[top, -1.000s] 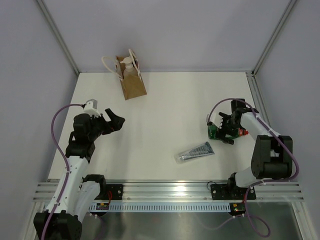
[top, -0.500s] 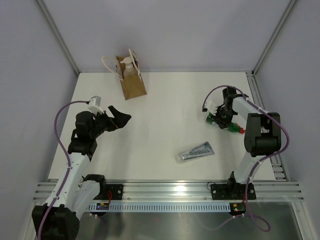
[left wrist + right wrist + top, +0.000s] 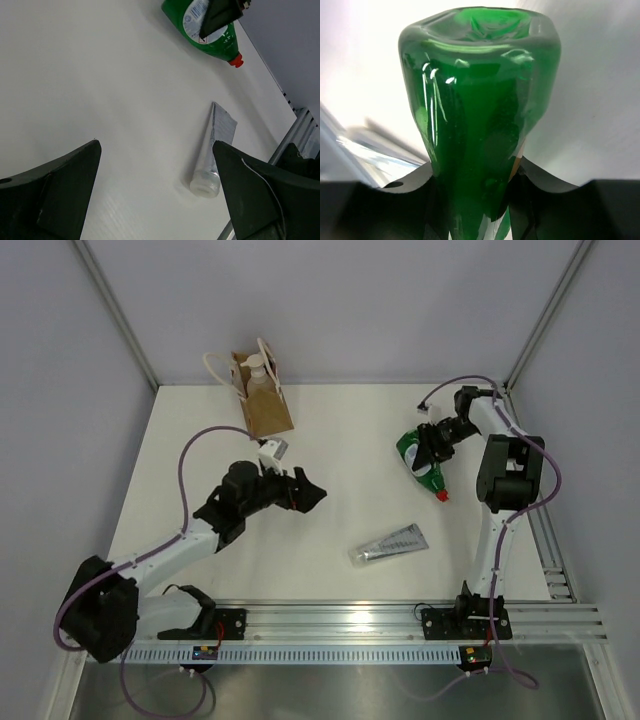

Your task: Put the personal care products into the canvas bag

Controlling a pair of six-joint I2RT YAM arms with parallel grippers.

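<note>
The beige pump bottle (image 3: pixel 257 371) occupies part of the canvas bag's (image 3: pixel 268 412) mouth.

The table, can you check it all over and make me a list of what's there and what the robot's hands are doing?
Surface: white table, no spills seen.
Job's things: canvas bag standing at the far side, beige pump bottle sticking out of it; green bottle in the right gripper's grasp; silver tube lying flat near the front.
Clutter: nothing seen.
Grippers: left gripper open and empty; right gripper shut on the green bottle.
Cables: purple cables loop along both arms, clear of the things.
Surroundings: grey walls; metal rail at the near edge.
</note>
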